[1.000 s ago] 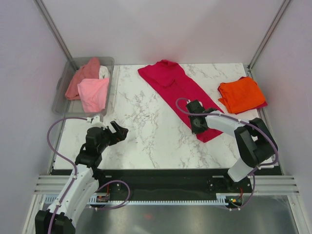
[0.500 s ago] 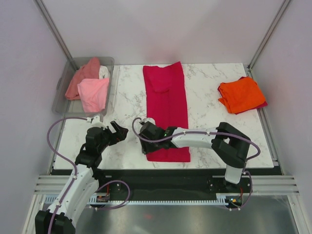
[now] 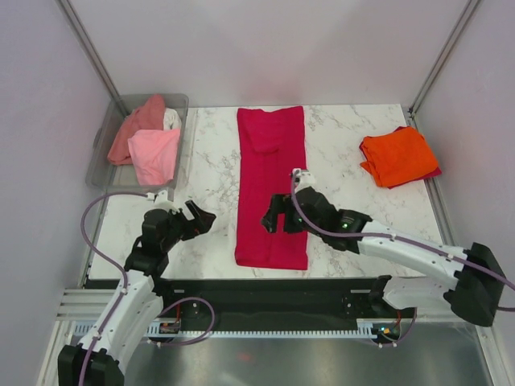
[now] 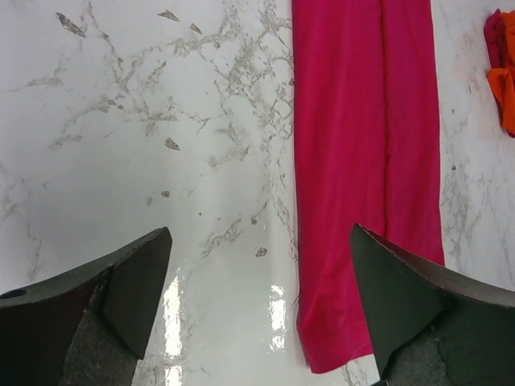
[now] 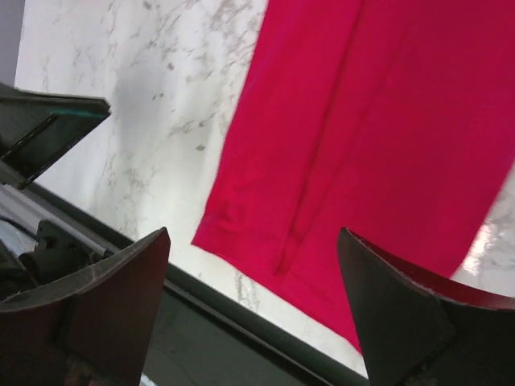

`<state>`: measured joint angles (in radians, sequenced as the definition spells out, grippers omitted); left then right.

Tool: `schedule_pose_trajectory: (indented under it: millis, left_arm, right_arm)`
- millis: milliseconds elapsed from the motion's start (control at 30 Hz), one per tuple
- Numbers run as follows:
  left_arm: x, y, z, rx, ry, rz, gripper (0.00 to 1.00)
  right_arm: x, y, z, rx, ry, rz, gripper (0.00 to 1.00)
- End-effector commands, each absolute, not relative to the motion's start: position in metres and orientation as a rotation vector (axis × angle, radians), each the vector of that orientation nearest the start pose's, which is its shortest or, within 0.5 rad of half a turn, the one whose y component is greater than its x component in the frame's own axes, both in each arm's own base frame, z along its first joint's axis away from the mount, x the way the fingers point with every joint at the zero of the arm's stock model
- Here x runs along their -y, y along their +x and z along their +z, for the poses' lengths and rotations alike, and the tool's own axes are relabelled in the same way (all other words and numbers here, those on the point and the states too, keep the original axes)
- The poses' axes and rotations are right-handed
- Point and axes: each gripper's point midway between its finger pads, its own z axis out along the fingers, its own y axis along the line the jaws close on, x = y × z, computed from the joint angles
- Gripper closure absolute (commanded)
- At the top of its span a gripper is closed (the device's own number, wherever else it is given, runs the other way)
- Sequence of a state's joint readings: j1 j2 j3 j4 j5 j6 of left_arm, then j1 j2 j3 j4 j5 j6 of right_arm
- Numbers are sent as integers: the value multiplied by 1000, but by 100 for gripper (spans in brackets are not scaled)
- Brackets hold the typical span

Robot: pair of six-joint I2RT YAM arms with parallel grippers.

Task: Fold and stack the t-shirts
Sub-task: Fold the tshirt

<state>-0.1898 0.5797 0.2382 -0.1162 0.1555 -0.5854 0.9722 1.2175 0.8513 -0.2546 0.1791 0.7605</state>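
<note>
A crimson t-shirt (image 3: 271, 185) lies flat on the marble table as a long narrow strip, running from the back edge to the front edge. My right gripper (image 3: 280, 219) hovers open over its near half, holding nothing; in the right wrist view (image 5: 253, 233) the shirt's near hem (image 5: 322, 201) shows between the fingers. My left gripper (image 3: 199, 217) stands open to the left of the strip, apart from it; the left wrist view (image 4: 259, 233) looks along the shirt's left edge (image 4: 362, 161). A folded orange t-shirt (image 3: 397, 156) lies at the right.
A clear grey bin (image 3: 102, 145) at the back left holds salmon (image 3: 138, 125), light pink (image 3: 155, 155) and white (image 3: 172, 119) shirts. Something crimson peeks from under the orange shirt. The table's dark front rail (image 5: 241, 322) runs just past the crimson shirt's hem. Walls close in left and right.
The crimson shirt went from lying diagonally to straight front-to-back. My right gripper pulled its hem toward the front left, then opened, let go and moved back over the strip. Left arm unchanged.
</note>
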Motion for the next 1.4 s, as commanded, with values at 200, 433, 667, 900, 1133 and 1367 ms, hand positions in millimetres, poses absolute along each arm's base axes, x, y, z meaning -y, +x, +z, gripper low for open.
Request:
schedule_pose_trajectory:
  millis: [200, 433, 667, 900, 1133, 1367]
  left_arm:
    - [150, 226, 83, -2167, -220, -907, 4]
    - [182, 204, 66, -2329, -171, -1008, 17]
    - [197, 174, 52, -2465, -144, -1070, 32]
    - [203, 154, 42, -2537, -123, -1124, 44]
    - [211, 136, 40, -2604, -82, -1195, 48]
    - [217, 126, 34, -2658, -52, -1172, 47]
  right_arm:
    - [-207, 209, 81, -2424, 144, 576, 32]
    - [-202, 188, 52, -2526, 144, 646, 43]
    - [-209, 161, 40, -2568, 163, 819, 51]
    - [-207, 140, 22, -2625, 177, 879, 59]
    - [-206, 128, 17, -2657, 179, 922, 60]
    - [-200, 124, 14, -2687, 142, 866, 56]
